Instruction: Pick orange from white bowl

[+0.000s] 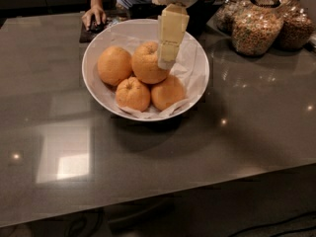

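— Where is the orange?
— The largest orange (pixel 145 65) sits far-centre in the white bowl (pixel 91 89), nestled against three smaller oranges (pixel 114 65).
— And the gripper?
— The cream gripper (pixel 167 61) hangs down from above over the orange's right side, its tip overlapping the fruit. Whether it is spread or closed cannot be told.

Gripper (pixel 167 60) — over white bowl (pixel 89 58) — partly hides the orange (pixel 144 63).
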Motion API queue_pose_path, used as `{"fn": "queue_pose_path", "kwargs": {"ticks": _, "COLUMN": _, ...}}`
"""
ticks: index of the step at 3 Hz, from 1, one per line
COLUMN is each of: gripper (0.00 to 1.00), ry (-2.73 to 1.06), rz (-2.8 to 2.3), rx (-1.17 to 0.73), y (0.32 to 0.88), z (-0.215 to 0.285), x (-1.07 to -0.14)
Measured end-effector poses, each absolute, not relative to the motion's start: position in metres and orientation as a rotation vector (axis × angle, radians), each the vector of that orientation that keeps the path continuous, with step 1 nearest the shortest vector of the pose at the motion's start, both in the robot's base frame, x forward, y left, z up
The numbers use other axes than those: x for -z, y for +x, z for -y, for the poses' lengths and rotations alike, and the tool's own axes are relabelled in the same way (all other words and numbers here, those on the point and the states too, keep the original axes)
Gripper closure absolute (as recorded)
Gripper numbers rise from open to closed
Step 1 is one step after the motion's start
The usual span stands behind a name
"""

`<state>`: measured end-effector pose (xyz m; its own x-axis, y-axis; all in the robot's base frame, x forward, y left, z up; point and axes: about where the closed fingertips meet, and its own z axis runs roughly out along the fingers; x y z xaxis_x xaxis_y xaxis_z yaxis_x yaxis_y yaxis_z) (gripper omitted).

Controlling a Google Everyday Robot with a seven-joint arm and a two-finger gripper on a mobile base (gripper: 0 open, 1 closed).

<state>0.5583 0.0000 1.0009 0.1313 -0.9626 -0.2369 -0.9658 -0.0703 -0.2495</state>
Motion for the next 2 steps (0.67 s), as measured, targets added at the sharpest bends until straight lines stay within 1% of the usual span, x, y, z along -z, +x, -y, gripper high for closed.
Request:
{"fn": "queue_pose_path", "kwargs": {"ticks": 1, "gripper": 0.08, "ry": -2.057, "rz": -1.899, "rx": -0.07, "y": 0.556, "z": -0.012, "x": -0.988}}
{"fn": "queue_pose_path", "kwargs": {"ticks": 2, "gripper": 0.13, "ry": -2.024, "rz": -1.944, "rx": -0.126, "y": 0.551, "z": -0.015, "x": -0.977}}
